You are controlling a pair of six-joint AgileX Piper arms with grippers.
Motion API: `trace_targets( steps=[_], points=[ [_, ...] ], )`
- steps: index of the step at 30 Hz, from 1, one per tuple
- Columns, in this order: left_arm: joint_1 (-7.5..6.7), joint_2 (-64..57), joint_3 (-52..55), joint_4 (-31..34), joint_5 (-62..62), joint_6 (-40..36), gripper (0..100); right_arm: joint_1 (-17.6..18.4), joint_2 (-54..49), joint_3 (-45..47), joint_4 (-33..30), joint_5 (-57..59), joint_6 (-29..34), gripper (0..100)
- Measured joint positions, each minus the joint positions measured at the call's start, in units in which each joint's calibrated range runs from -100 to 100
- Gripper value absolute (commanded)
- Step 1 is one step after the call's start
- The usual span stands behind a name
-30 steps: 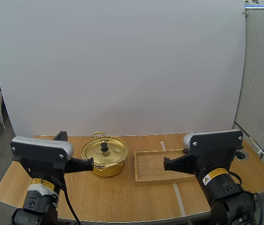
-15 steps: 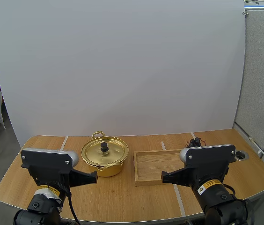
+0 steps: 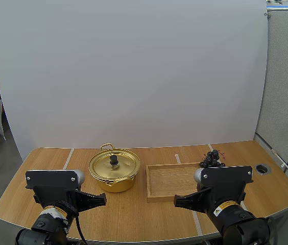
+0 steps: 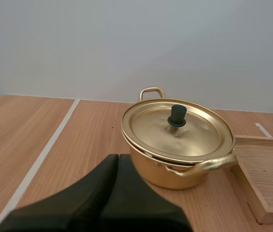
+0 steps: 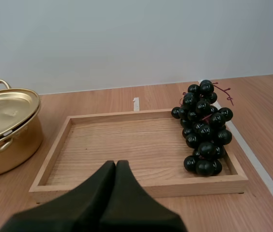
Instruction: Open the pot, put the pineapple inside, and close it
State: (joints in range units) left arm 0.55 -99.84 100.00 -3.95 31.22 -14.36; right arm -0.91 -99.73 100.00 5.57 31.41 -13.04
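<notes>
A gold pot [image 3: 114,173] stands left of centre on the table, its lid [image 4: 177,131] on, with a black knob [image 4: 177,115]. A bunch of dark grapes [image 3: 211,158] lies at the right end of the wooden tray [image 3: 167,179], seen close in the right wrist view as grapes [image 5: 203,130] in the tray [image 5: 127,145]. My left gripper [image 3: 103,200] is low at the near edge, short of the pot, shut on nothing [image 4: 117,159]. My right gripper [image 3: 175,201] hangs before the tray's near rim, fingers together as one wedge [image 5: 115,166]. No pineapple shows.
The pot [image 5: 6,130] stands just left of the tray. White tape lines [image 3: 194,217] run across the wooden table. A round cable hole [image 3: 261,168] is near the right edge. A white screen stands behind the table.
Both arms have sunk lower. The grapes, hidden behind the right arm before, have come into sight. Pot and tray have not moved.
</notes>
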Motion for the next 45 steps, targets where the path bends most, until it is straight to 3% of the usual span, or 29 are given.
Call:
trace_targets(
  steps=[45],
  points=[
    [0.0,0.0,-0.08,0.0,0.0,-0.21,0,0.71,0.0,0.0,0.0,0.13,0.0,0]
  ],
)
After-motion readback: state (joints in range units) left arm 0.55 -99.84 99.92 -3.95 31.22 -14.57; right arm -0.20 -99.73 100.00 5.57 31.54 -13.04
